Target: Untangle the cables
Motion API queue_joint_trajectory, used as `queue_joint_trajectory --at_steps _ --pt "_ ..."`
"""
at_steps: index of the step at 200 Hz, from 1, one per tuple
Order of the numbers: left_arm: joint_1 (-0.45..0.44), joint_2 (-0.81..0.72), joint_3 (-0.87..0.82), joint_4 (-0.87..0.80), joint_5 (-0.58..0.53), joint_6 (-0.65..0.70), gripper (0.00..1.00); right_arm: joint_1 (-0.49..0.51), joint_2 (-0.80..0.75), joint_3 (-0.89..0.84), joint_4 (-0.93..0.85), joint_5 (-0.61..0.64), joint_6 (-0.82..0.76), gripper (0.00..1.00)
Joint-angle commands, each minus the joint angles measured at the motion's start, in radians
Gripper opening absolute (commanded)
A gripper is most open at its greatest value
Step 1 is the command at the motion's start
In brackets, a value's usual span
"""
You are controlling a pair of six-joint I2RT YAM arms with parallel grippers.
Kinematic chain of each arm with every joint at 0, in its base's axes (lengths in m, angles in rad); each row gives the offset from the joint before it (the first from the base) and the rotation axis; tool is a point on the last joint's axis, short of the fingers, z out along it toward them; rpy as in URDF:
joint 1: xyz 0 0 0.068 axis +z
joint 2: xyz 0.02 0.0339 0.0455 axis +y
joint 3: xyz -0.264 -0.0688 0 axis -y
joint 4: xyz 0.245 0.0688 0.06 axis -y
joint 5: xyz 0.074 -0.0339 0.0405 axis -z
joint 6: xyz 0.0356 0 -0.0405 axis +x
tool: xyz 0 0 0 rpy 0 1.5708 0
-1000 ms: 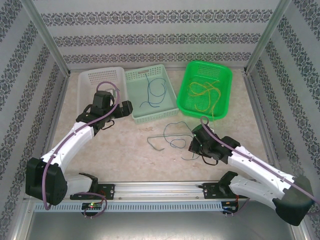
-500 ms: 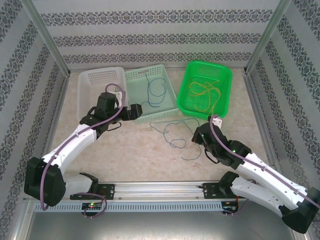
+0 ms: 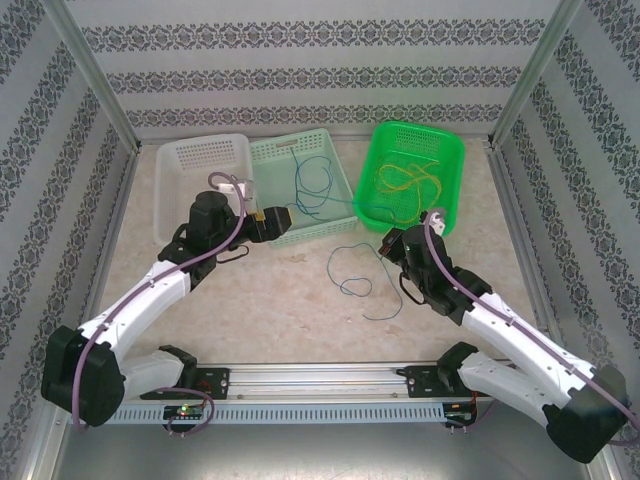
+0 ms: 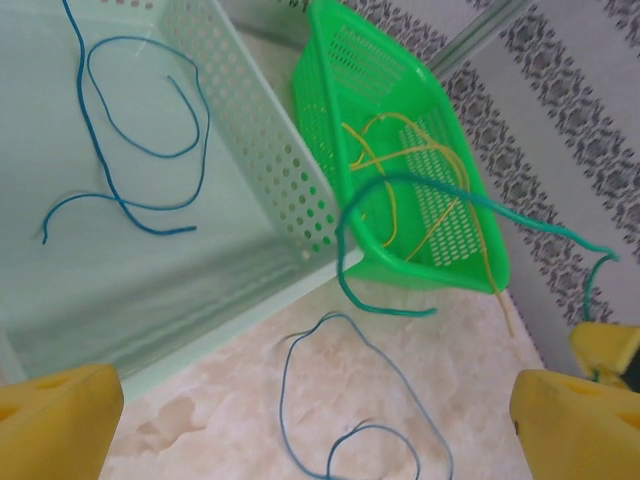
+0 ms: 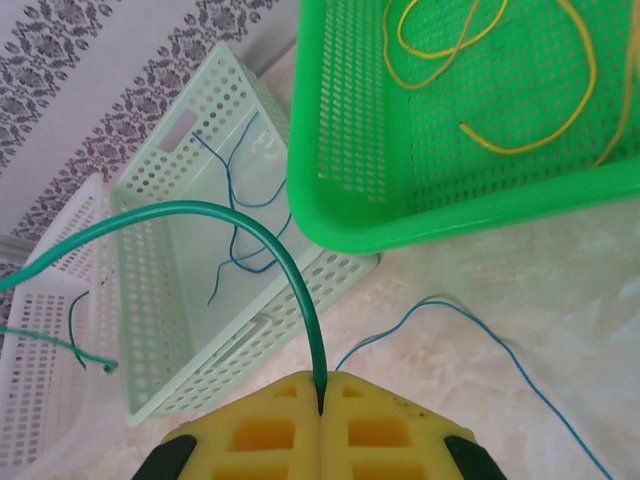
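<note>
My right gripper (image 3: 388,243) (image 5: 322,385) is shut on a dark green cable (image 5: 200,206), which arcs up and to the left over the basket corners. In the left wrist view this green cable (image 4: 395,178) hangs in the air in front of the green basket (image 4: 400,90), its loose end curling down. My left gripper (image 3: 283,219) (image 4: 315,392) is open at the pale green basket's near wall, with nothing between its fingers. A blue cable (image 3: 345,270) (image 4: 330,400) lies looped on the table between the arms. More blue cables (image 3: 310,185) lie in the pale green basket, yellow cables (image 3: 410,185) in the green one.
Three baskets stand in a row at the back: a white basket (image 3: 190,165), a pale green basket (image 3: 335,215) and a bright green basket (image 3: 450,215). Patterned walls enclose the table on three sides. Bare tabletop lies in front of the baskets.
The right gripper has moved away from me toward the green basket, lifting the green cable off the table. The left gripper has moved right along the pale green basket's near wall.
</note>
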Motion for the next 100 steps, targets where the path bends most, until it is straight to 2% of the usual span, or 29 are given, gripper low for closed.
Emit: queue_joint_trajectory --at_steps 1,100 --pt "-0.018 -0.032 -0.037 0.123 -0.027 -0.069 1.0 -0.008 0.01 0.03 0.091 -0.029 0.064 0.0" --pt "-0.061 0.018 -0.002 0.12 -0.04 -0.062 0.98 -0.003 0.037 0.027 0.213 -0.112 0.174 0.0"
